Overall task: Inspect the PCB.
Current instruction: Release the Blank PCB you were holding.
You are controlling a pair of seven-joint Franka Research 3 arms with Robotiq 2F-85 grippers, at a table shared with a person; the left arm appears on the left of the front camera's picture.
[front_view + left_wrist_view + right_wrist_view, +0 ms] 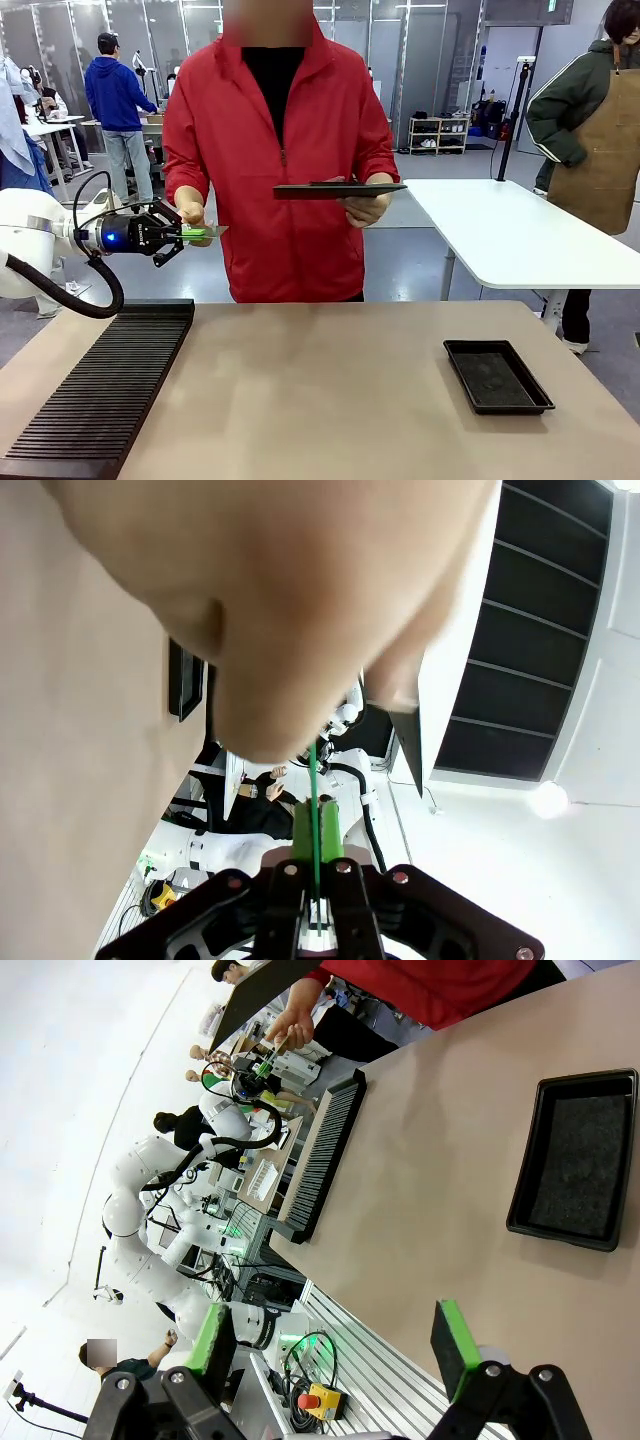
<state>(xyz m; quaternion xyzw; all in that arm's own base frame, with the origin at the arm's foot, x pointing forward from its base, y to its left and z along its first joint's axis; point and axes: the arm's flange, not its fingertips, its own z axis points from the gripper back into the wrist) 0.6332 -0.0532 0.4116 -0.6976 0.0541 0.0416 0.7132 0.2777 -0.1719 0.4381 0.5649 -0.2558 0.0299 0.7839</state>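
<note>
Front view: left hand (192, 233), raised at the far left edge of the tabletop (320, 380), jaws pinched together on the near end of the PCB (207, 232), which lies flat and edge-on, well above the tabletop. Person in a red jacket at the far side, one hand of the person (190, 211) at the board's far end, apparently touching it; the person's other hand (365, 208) carries a dark clipboard (340, 189) level at chest height. Black tray (497, 376) at the near right, nothing in it. Black ribbed rack (105, 390) along the near left edge. Left wrist view: green pads (304, 825) closed flat against both faces of the thin green board, which runs straight out from between them; the person's fingers loom close at its far tip, and whether they grip it or merely touch it cannot be told. Right wrist view: right hand (330, 1345), jaws spread wide, holding nothing, over the near part of the tabletop, with the tray and the rack well apart beyond it. Progress, as a judgement: the board is lifted clear and presented to the person, so the inspection looks to be in hand rather than finished; checking it and setting it down, perhaps in the tray, appear not yet done.
</note>
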